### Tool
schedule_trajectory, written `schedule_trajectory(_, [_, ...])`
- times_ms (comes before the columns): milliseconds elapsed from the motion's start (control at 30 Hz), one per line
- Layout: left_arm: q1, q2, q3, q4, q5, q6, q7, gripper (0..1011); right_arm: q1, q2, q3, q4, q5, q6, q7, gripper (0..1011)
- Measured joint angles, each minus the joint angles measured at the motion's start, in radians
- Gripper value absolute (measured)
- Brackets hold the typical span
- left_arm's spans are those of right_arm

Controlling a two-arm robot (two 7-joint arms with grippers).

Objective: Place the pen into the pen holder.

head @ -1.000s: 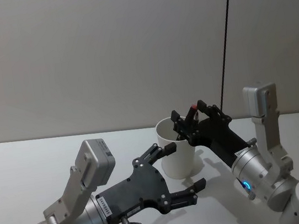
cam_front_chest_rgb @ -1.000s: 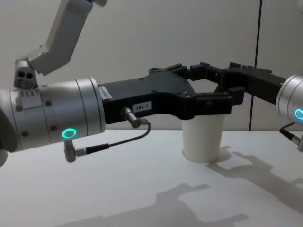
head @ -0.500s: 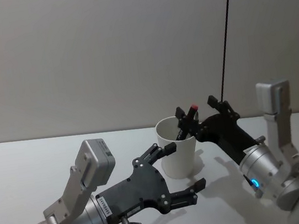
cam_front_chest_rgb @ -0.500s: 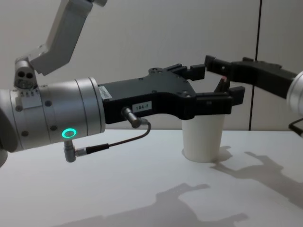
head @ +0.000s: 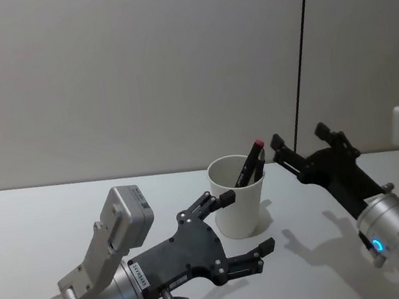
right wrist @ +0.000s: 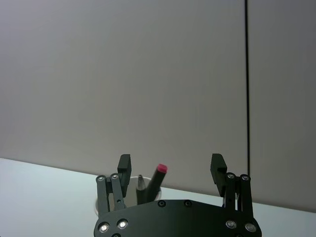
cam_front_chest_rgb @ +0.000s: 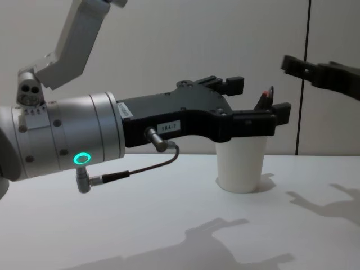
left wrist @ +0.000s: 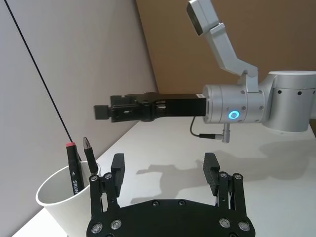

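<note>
The pen holder [head: 237,205] is a white paper cup standing on the table. A dark pen [head: 251,160] with a red cap leans inside it, its top sticking out over the rim. In the left wrist view a second dark pen [left wrist: 89,151] stands in the cup [left wrist: 52,196] beside the red-capped pen [left wrist: 72,166]. My right gripper [head: 299,138] hangs open and empty, to the right of the cup and slightly above its rim. My left gripper [head: 245,222] is open and empty just in front of the cup. From the right wrist, the pen [right wrist: 158,180] shows between my open right gripper's [right wrist: 171,163] fingers.
The white table [head: 31,218] runs up to a plain grey wall. A thin black seam runs down the wall to the right of the cup in the head view. In the chest view my left gripper [cam_front_chest_rgb: 259,99] crosses in front of the cup [cam_front_chest_rgb: 242,167].
My right gripper has let go of the pen and pulled back up and to the right. The pen now rests in the cup. The left arm has not moved.
</note>
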Motion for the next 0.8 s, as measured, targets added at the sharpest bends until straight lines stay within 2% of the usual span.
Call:
schedule_trajectory(100, [0.000,0.000,0.000,0.000,0.000,0.000,0.000,1002,-0.016,0.005,0.014,-0.016,0.004,0.005,-0.007,1001])
schedule_trajectory(367, [0.004,-0.001,-0.002,-0.001,0.003,0.002,0.015,1002,-0.031,0.008,0.014,-0.027,-0.003,0.007,-0.011,1001])
schedule_trajectory(633, [0.026,-0.004,-0.017,-0.011,0.030,0.021,0.091,1002,-0.095,0.023,0.016,-0.073,-0.050,0.016,-0.030,1001])
schedule_trajectory(800, [0.047,-0.007,-0.031,-0.020,0.055,0.038,0.163,1002,-0.148,0.036,0.018,-0.112,-0.087,0.025,-0.045,1001])
